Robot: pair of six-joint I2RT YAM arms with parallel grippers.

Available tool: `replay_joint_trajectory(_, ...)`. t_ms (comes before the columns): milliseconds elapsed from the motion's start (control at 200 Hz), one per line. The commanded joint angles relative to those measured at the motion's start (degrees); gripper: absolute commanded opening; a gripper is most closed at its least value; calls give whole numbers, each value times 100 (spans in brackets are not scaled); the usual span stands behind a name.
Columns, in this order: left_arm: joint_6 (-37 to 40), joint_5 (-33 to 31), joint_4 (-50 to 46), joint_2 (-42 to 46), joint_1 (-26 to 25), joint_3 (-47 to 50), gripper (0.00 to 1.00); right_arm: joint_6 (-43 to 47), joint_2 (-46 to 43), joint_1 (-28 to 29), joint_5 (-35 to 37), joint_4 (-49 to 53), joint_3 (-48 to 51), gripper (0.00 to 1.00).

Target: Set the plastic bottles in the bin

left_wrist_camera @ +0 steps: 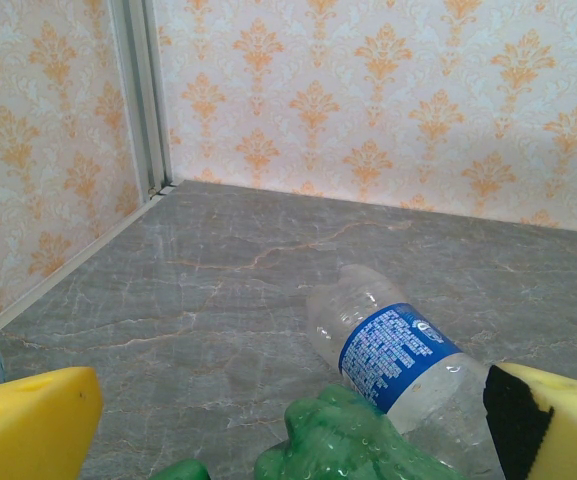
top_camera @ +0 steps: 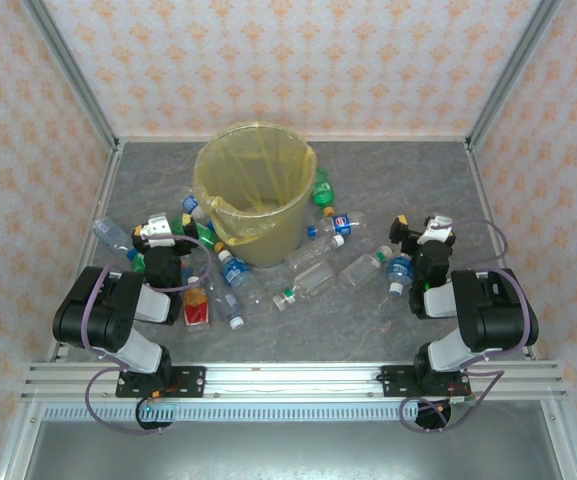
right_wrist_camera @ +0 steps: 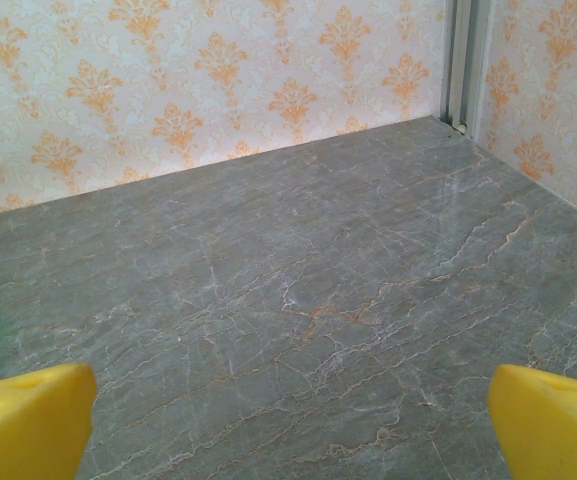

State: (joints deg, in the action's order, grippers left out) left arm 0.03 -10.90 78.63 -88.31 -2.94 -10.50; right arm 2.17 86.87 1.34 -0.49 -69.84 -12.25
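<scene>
Looking at this, I'd call it the reach-for-the-first-bottle step. The bin (top_camera: pixel 253 195) stands upright toward the back, and its yellow liner looks to have nothing in it yet. The plastic bottles (top_camera: pixel 313 278) lie scattered on the bench (top_camera: pixel 368 335) around its front and sides.

The left hand (top_camera: pixel 154 236) hangs over the cluster on the left, spread wide with nothing in it. Same story for the right hand (top_camera: pixel 423 232): spread open and empty, near a couple of bottles on the right, with bare bench in front of it on its wrist cam.

On the left wrist cam a crumpled green bottle (left_wrist_camera: pixel 353 445) sits between the yellow fingers (left_wrist_camera: pixel 28 425). A clear blue-labelled bottle (left_wrist_camera: pixel 393 355) lies on its side right behind it, looks like touching.

Next move, my guess: the left hand drops lower, squares up on the green one, then closes. It's crushed and slick, so it may squirm, and it'd be easy to nudge the clear one.
</scene>
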Motion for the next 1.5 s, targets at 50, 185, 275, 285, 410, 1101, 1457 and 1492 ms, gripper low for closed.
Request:
replay_joint_trajectory(50,-36,79,-70,4,48,-81,100,-12,13,15,-1,-17,-124,100)
replay_joint_trajectory(185,-59,125,-122,7,76,-114,100,-13,14,22,-3,-14,-122,100)
replay_joint_trajectory(275,-156,326,-292,25,209,-179,100,-13,15,16,-3,-7,-133,100)
replay_joint_trajectory(285,-167,332,-295,31,213,-180,100,-10,14,20,-3,-8,-127,100)
replay_joint_trajectory(410,-195,177,-326,111,223,-191,100,-17,-118,30,41,106,-150,100)
replay_joint_trajectory(1101,-2835,220,-7861,2178,681,-3617,100,-2941,-1884,-11,398,6109,-3328,100)
replay_joint_trajectory(1457,-3162,795,-8874,1618,2029,-4020,100,-3184,-2239,13,-1545,5842,-3775,100)
replay_joint_trajectory(1492,-3182,857,-9032,1510,2182,-4102,100,-3225,-2217,35,-1629,5969,-3880,100)
